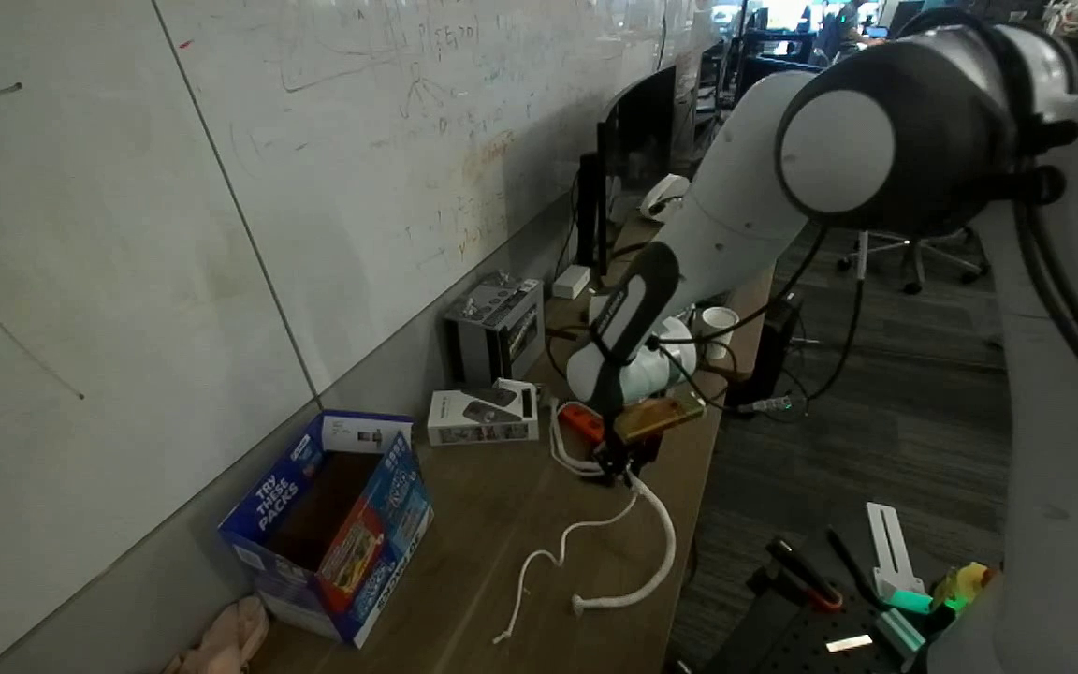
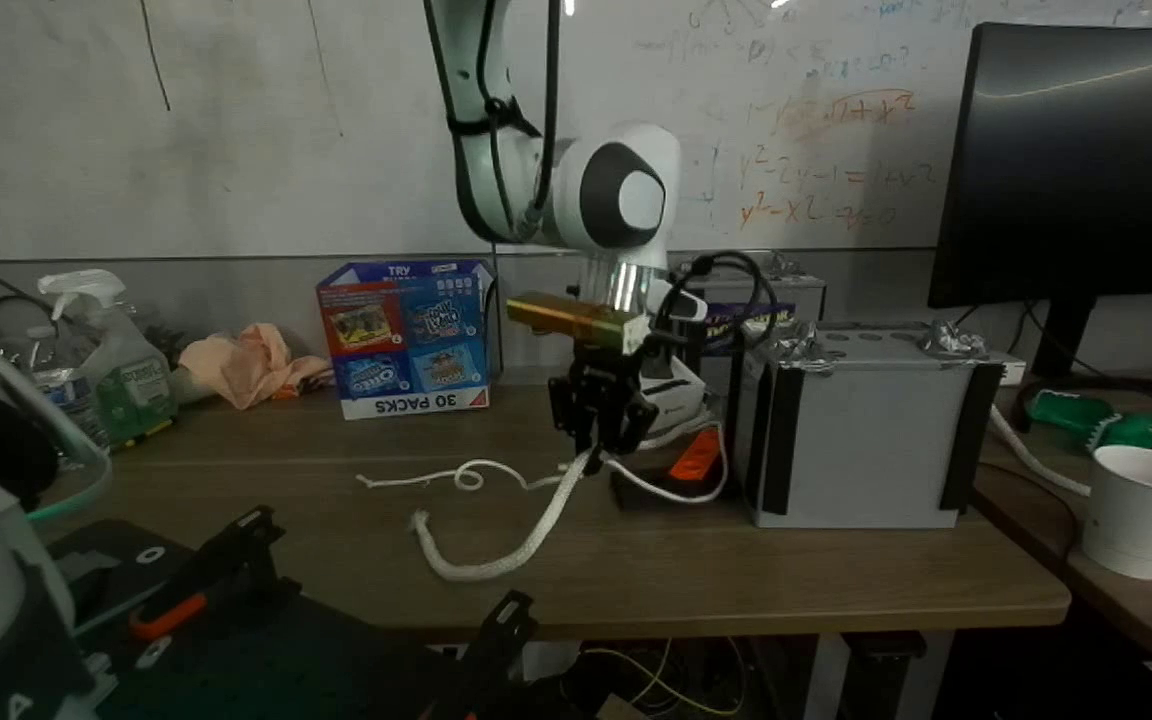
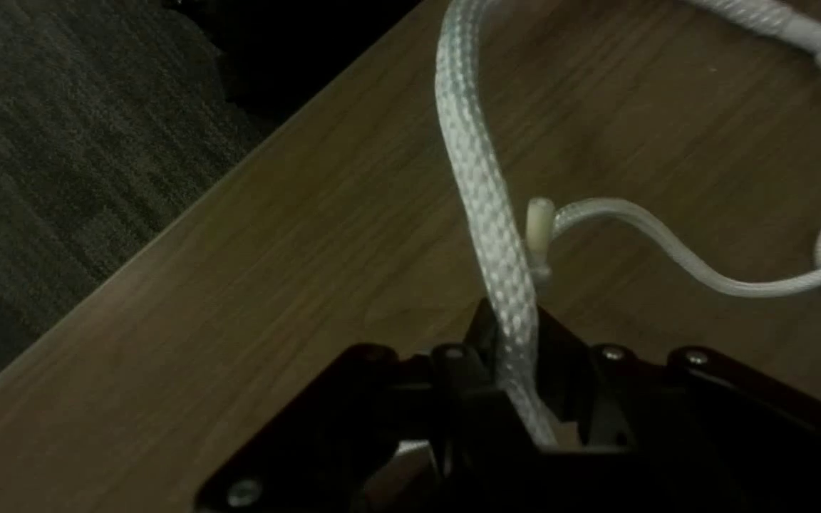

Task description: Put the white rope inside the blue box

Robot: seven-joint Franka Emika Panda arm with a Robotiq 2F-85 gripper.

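The white rope (image 1: 667, 534) lies in loose curves on the wooden table, with a thick end, a thin end and a loop on the far side. It also shows in an exterior view (image 2: 536, 540) and in the wrist view (image 3: 482, 178). My gripper (image 1: 621, 471) points down, low over the table. In the wrist view my gripper (image 3: 514, 335) is shut on the rope's thick strand. The blue box (image 1: 400, 496) stands open-topped against the whiteboard wall, apart from the gripper; its printed front shows in an exterior view (image 2: 406, 340). The box is out of the wrist view.
A white box (image 1: 483, 417) and a grey-white box (image 2: 856, 430) stand on the table. An orange-red object (image 2: 696, 455) lies near the rope's loop. A pink cloth (image 2: 246, 365) and spray bottle (image 2: 126, 370) are near the blue box. A monitor (image 2: 1086, 165) stands farther along.
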